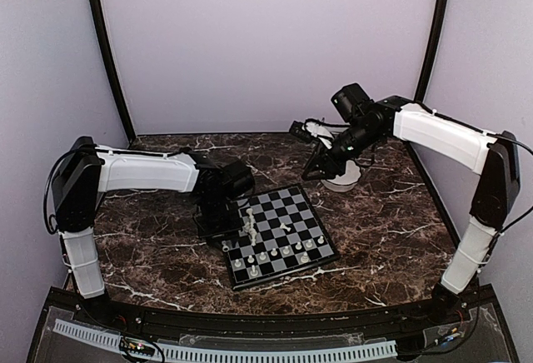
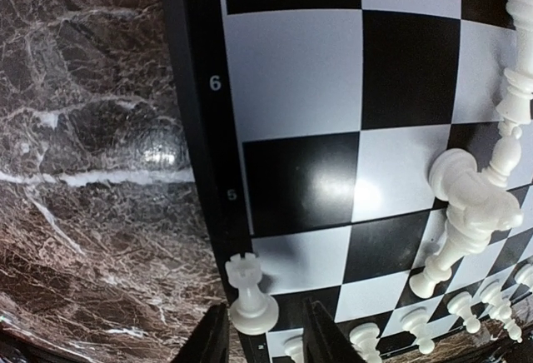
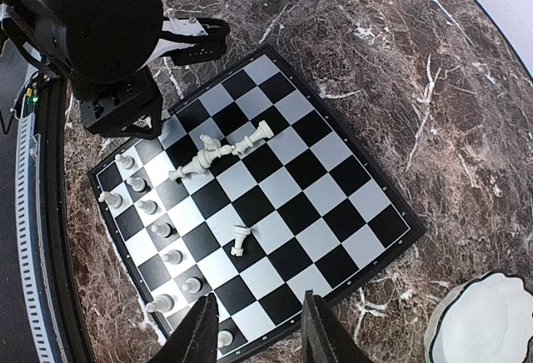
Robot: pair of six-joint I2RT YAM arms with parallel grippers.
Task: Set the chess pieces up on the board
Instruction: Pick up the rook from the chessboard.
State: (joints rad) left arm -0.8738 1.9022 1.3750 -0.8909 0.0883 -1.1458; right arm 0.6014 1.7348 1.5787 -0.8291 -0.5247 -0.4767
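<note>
The board (image 1: 300, 205) lies near the front edge of the marble table (image 1: 400, 221), stone showing on every side; the left gripper (image 2: 265, 323) loosely straddles a rook (image 2: 248, 295), unclenched, and the right gripper (image 3: 260, 305) gapes empty.

Cream-white chess pieces (image 3: 204, 161), a black-and-silver checkered board (image 3: 350, 205), brown white-veined marble tabletop (image 3: 400, 72), and a white bowl (image 3: 487, 321).

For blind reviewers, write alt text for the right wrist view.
A chessboard on a marble table, seen from above: a row of standing pieces lines its lower-left edge, and toppled pieces lie mid-board. The left arm hangs over the board's left corner, the right gripper is open below, a white bowl bottom right.
</note>
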